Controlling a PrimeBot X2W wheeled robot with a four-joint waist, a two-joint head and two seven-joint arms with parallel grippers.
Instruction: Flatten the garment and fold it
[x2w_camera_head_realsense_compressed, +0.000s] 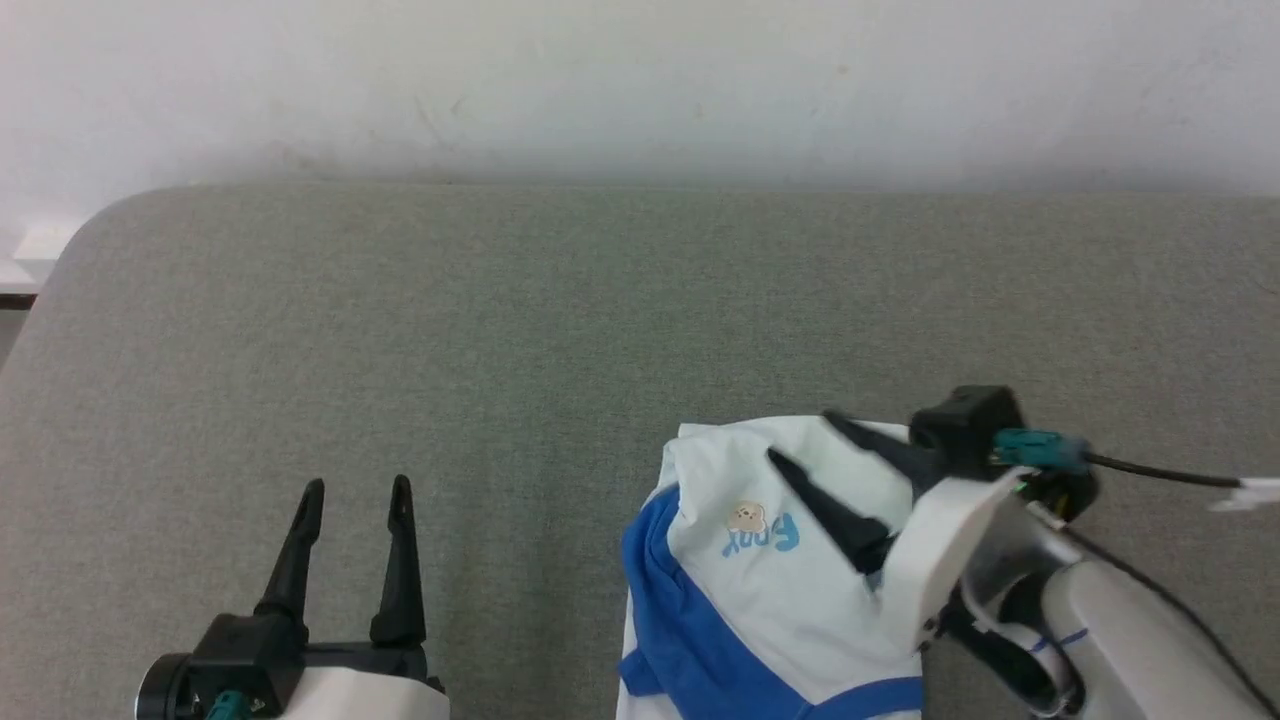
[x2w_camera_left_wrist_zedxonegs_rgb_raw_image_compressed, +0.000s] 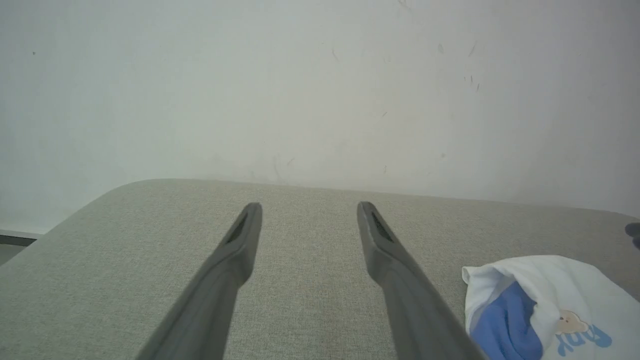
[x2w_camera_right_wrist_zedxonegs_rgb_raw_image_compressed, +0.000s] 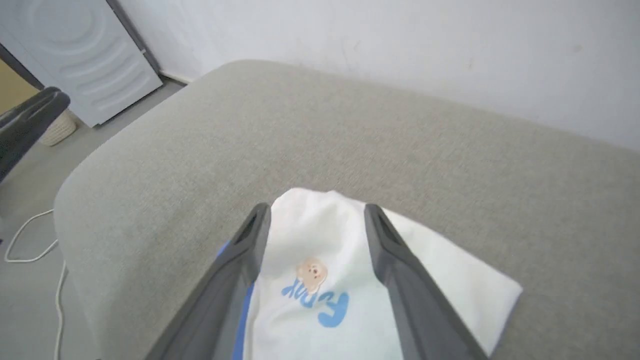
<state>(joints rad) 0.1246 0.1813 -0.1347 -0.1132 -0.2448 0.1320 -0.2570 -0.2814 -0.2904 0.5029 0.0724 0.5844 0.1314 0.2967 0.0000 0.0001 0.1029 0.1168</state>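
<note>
While over garment (x2w_camera_right_wrist_zedxonegs_rgb_raw_image_compressed: 450, 280), right end effector (x2w_camera_right_wrist_zedxonegs_rgb_raw_image_compressed: 317, 209)

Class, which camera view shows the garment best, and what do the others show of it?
The head view: the garment shows its white body and blue side parts, though the right hand overlaps it. The right wrist view gives mainly the white printed top; the left wrist view, one corner.

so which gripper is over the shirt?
The right gripper: open, poised over the white printed front of the garment. The left gripper sits apart, over bare grey padding.
</note>
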